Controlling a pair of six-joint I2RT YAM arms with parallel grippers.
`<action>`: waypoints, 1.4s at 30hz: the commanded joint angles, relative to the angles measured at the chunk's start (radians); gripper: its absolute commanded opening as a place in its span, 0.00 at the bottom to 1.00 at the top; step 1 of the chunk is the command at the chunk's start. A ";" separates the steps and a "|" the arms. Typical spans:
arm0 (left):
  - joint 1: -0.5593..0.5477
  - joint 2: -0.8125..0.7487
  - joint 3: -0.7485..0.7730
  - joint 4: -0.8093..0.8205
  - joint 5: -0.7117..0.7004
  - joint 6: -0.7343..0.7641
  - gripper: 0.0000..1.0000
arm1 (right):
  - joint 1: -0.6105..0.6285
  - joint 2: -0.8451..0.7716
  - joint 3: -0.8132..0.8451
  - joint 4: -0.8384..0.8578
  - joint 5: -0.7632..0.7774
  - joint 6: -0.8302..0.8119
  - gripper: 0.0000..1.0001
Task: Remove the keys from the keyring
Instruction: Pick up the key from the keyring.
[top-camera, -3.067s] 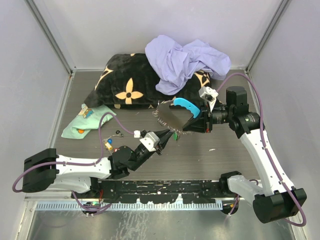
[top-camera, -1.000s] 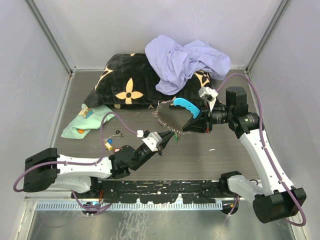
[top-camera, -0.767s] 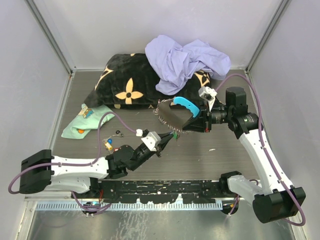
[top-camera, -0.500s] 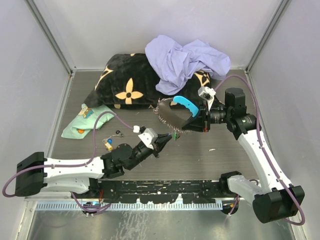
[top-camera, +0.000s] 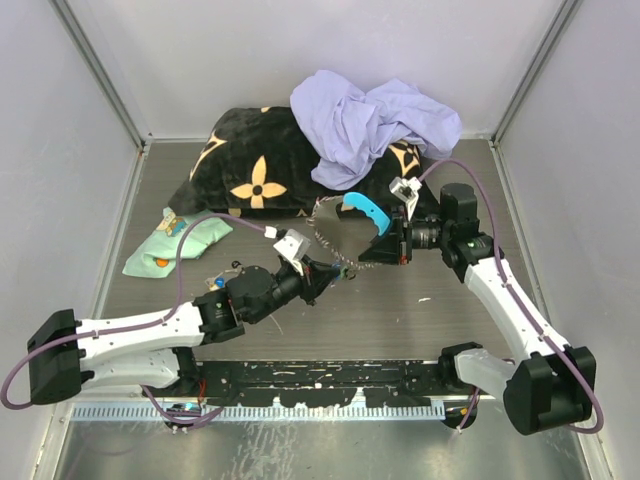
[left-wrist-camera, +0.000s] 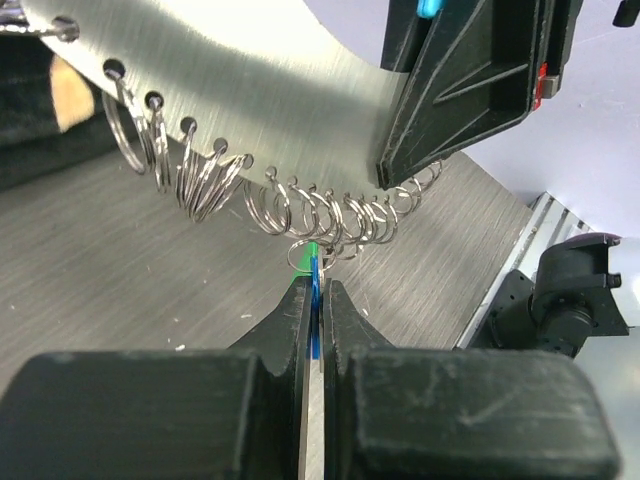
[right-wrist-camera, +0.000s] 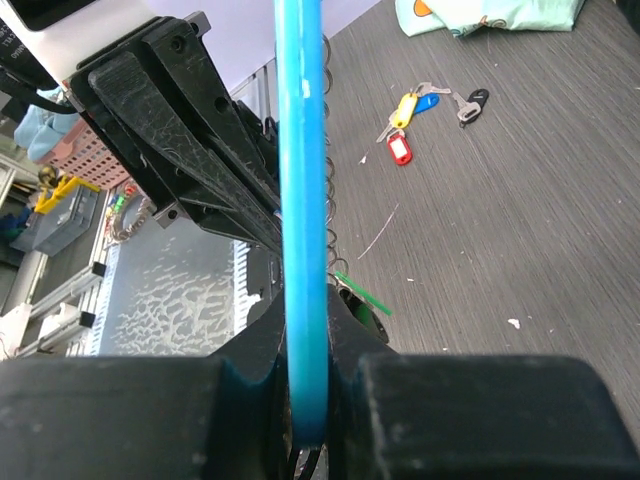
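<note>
While clamping the keyring (top-camera: 322, 226) by its blue crescent (top-camera: 362, 206) in the right gripper (top-camera: 383, 245), aloft just in front of the pillow (top-camera: 250, 170), pinching a blue-tagged key (left-wrist-camera: 311, 260) tightly in the left gripper (left-wrist-camera: 315, 292); probably best easing it round its split ring, not yanking.

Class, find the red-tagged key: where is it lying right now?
In the right wrist view, the red-tagged key lies loose on the table on its left side, beside the yellow-tagged key, near the mint-green cloth.
</note>
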 joint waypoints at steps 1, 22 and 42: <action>0.039 -0.014 0.041 -0.051 0.081 -0.131 0.00 | -0.006 0.030 -0.004 0.115 -0.002 0.050 0.09; 0.236 0.020 0.049 -0.139 0.348 -0.621 0.00 | -0.004 0.089 0.070 -0.162 0.222 -0.242 0.69; 0.238 0.087 0.167 -0.432 0.345 -1.159 0.00 | 0.008 -0.093 0.117 -0.537 0.096 -1.079 0.96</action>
